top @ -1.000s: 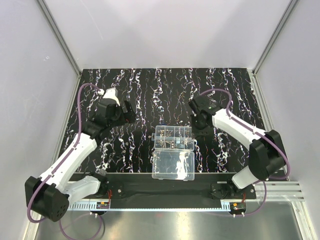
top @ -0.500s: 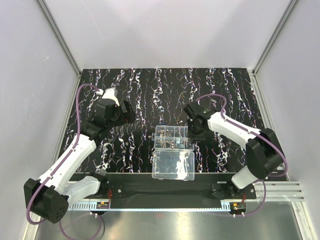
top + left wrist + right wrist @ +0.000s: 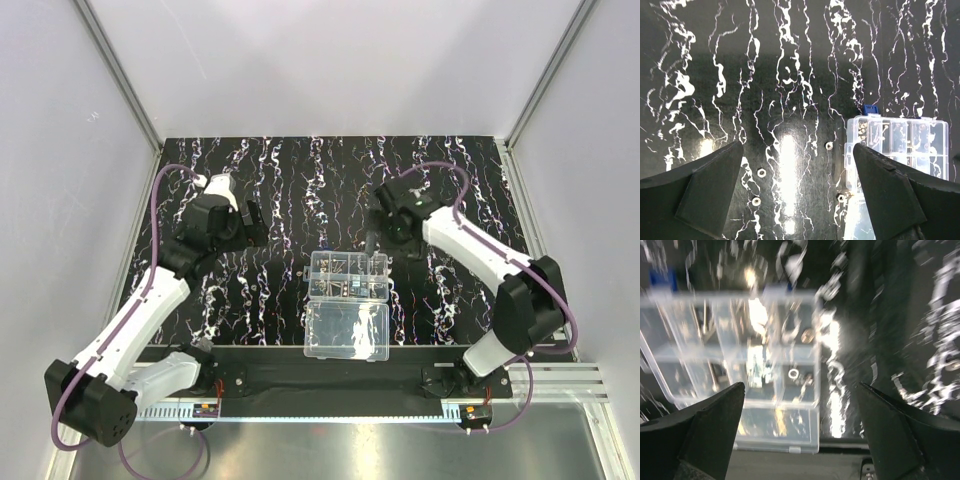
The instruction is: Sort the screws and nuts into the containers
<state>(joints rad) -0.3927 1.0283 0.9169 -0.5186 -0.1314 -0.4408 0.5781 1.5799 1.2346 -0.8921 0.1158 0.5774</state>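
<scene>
The clear organizer box stands mid-mat, its containers [image 3: 348, 277] holding small metal bits and its open lid [image 3: 347, 332] lying toward me. My right gripper [image 3: 376, 240] hovers open at the box's far right corner. In the blurred right wrist view its jaws [image 3: 802, 385] stand wide over the right-hand cells [image 3: 740, 375], where a nut [image 3: 793, 373] lies. My left gripper [image 3: 250, 224] is open, left of the box. Between its jaws [image 3: 797, 146] the left wrist view shows loose nuts [image 3: 829, 145] [image 3: 761, 172] [image 3: 756, 201] on the mat, and one [image 3: 840, 198] against the box [image 3: 900, 137].
The black mat [image 3: 300, 180] with white-purple streaks covers the table between white walls. A black rail [image 3: 330, 375] carrying both arm bases runs along the near edge, just in front of the lid.
My right gripper has gone from nearly shut to wide open. It rose a little and shifted sideways toward the far corner. The left arm has barely moved.
</scene>
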